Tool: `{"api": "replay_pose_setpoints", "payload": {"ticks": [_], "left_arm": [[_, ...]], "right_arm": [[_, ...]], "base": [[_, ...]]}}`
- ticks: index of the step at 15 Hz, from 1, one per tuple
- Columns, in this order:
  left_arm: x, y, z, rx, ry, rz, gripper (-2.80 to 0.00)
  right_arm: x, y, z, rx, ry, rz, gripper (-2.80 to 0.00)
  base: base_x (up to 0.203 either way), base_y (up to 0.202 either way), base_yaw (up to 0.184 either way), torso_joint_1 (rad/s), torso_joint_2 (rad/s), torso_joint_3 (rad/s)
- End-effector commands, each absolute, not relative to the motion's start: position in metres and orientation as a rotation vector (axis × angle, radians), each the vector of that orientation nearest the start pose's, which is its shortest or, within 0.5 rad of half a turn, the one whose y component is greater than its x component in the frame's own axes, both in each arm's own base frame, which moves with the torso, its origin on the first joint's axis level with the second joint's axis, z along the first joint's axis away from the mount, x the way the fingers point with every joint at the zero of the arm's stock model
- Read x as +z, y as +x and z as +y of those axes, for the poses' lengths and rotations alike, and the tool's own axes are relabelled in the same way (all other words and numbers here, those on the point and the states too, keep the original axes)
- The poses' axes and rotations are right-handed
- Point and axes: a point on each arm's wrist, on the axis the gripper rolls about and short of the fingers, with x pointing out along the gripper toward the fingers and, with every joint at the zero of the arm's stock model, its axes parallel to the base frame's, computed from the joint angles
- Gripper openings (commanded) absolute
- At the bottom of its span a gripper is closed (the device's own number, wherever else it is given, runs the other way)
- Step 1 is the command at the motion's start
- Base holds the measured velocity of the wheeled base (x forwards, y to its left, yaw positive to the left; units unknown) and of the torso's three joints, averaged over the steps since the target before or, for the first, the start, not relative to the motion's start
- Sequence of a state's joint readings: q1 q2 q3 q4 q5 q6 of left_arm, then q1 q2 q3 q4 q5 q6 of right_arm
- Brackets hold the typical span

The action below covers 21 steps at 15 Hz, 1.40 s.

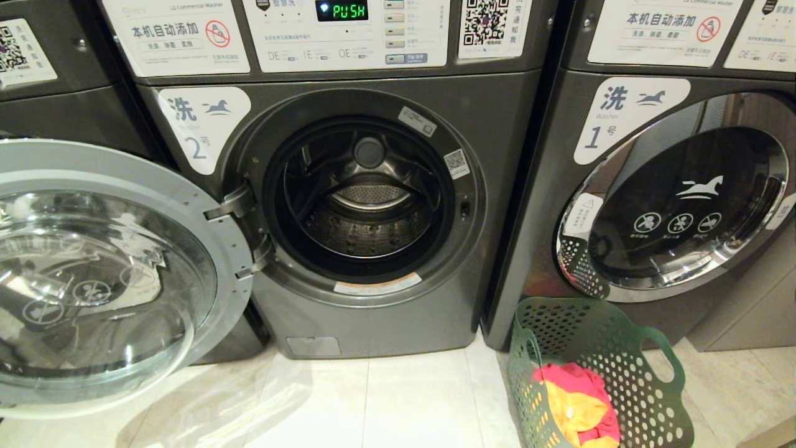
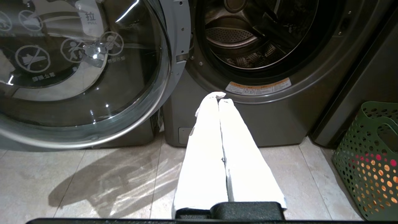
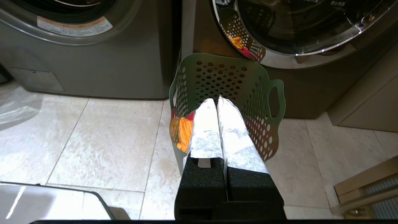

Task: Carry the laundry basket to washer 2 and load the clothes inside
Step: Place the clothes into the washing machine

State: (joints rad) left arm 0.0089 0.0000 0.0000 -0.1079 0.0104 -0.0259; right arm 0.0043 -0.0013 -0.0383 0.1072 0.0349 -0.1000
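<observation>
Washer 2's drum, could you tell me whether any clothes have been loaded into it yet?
No, the drum of washer 2 shows only bare metal, and the clothes lie in the laundry basket.

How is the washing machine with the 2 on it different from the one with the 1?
Washer 2 has its round door swung wide open, so you see its bare metal drum; washer 1 has its door shut. Washer 2's label is left of its opening; the laundry basket stands in front of washer 1. Both are dark grey with horse labels.

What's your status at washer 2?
Left gripper and right gripper shut, empty. Laundry basket on floor before washer 1, clothes inside. Washer 2 door open, drum empty.
</observation>
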Motion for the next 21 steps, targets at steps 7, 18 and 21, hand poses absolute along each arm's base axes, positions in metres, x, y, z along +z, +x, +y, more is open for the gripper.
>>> {"api": "replay_pose_setpoints", "payload": {"ticks": [7, 18, 21], "left_arm": [[0.0755, -0.0201, 0.0001, 0.019, -0.026, -0.068, -2.8], [0.0755, -0.0201, 0.0001, 0.019, -0.028, -0.068, -2.8], [0.0755, -0.02, 0.0001, 0.019, -0.028, -0.068, -2.8]], "right_arm": [[0.0751, -0.0261, 0.0007, 0.043, -0.1, 0.067, -2.8], [0.075, -0.0261, 0.0007, 0.043, -0.099, 0.067, -2.8], [0.0751, -0.0261, 0.0007, 0.045, -0.098, 0.067, -2.8]], "base": [[0.172, 0.0, -0.001, 0.003, 0.0, 0.004], [0.094, 0.0, 0.0, 0.002, 0.0, 0.001], [0.0, 0.0, 0.0, 0.0, 0.0, 0.0]]}}
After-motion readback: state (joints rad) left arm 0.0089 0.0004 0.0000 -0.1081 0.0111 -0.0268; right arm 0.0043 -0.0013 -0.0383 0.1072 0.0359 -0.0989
